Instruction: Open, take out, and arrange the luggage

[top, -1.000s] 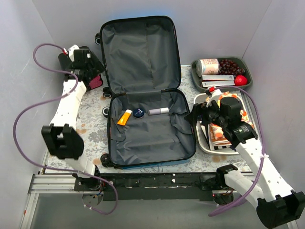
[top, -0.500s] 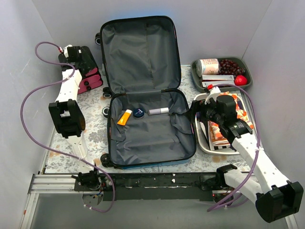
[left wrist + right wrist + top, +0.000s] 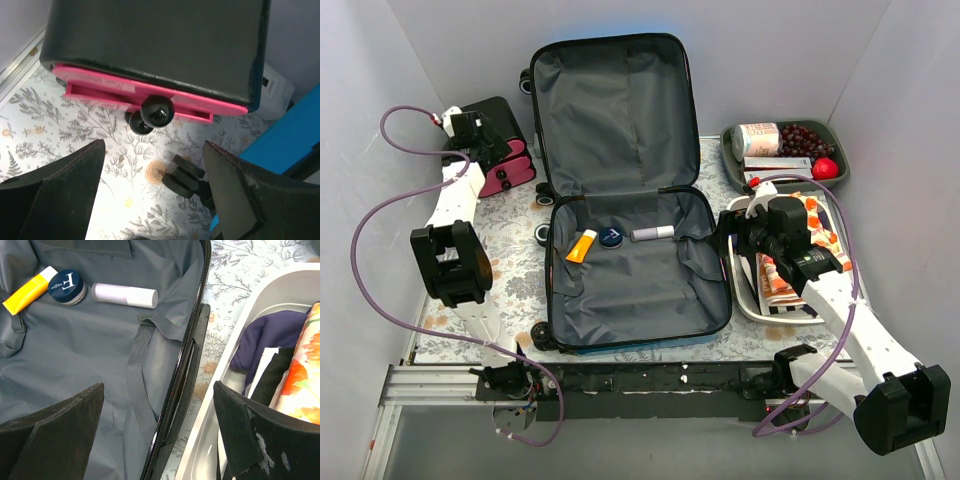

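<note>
OK, top view first: the luggage (image 3: 630, 295) lies open mid-table, lid half beyond the hinge, base half nearer the arms. The left gripper (image 3: 500, 157) isn't on it; it's at the black box (image 3: 492, 112), w/ the case off to that gripper's right. The right gripper (image 3: 728, 238) sits at the case's right rim, white tray (image 3: 750, 305) under the wrist.

Left wrist view: jaws wide, nothing between them. Straight ahead of them is a pink drawer (image 3: 100, 92) w/ its black knob (image 3: 157, 111). Blue shell and a wheel (image 3: 187, 177) show just outside one finger.

Right wrist view: jaws wide too, holding nothing. The zip rim runs roughly down the middle of the gap. Lining and an elastic strap (image 3: 137, 365) fall toward one finger, the tray w/ folded clothes (image 3: 265, 340) toward the other. Farther ahead, on the lining side, lie an orange tube (image 3: 25, 292), navy jar (image 3: 67, 287) and white tube (image 3: 125, 295).

Handling, my read: the shell is stiff and bulky, prob. heavy for one arm, and it'll roll on those wheels if you shove it. Grip the rigid rim, not the lining, since that fabric is slack and will just bunch up.
</note>
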{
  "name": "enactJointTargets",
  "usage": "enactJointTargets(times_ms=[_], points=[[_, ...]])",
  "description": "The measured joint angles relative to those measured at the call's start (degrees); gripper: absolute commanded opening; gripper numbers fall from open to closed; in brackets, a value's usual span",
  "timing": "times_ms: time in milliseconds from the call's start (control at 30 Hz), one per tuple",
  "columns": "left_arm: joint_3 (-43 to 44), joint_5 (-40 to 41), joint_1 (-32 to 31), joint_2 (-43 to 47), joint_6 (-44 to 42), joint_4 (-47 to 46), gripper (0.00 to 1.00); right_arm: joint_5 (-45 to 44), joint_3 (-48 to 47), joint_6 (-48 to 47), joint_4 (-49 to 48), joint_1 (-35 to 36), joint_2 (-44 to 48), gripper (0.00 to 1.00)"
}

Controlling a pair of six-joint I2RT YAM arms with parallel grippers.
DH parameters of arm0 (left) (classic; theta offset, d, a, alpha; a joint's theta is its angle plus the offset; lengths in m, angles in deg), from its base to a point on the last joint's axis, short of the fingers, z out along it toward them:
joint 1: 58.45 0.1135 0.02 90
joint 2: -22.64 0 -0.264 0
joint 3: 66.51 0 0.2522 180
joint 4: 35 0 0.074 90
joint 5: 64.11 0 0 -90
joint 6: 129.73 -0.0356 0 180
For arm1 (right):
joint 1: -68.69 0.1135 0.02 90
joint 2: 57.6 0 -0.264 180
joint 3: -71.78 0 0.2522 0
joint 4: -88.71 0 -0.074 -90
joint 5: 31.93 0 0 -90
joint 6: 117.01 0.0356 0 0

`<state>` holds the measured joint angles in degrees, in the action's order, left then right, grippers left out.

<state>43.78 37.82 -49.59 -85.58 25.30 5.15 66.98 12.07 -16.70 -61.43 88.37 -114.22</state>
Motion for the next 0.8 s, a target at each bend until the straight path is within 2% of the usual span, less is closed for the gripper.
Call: enactJointTargets(times_ms=[133, 367, 800], points=[[0.24, -1.55, 0.7, -0.79, -0.24, -2.45, 0.63, -0.61, 0.0, -0.68, 0.11, 0.0, -0.66, 0.96], [0.94, -3.54, 0.83, -3.69, -0.68, -3.82, 0.62, -2.56, 0.0, -1.95, 0.37, 0.0, -0.81, 0.96], [2.58, -2.45, 0.79, -6.95, -1.92, -7.02, 0.56, -4.7, -0.35, -3.78, 0.5, 0.0, -1.66, 0.96]])
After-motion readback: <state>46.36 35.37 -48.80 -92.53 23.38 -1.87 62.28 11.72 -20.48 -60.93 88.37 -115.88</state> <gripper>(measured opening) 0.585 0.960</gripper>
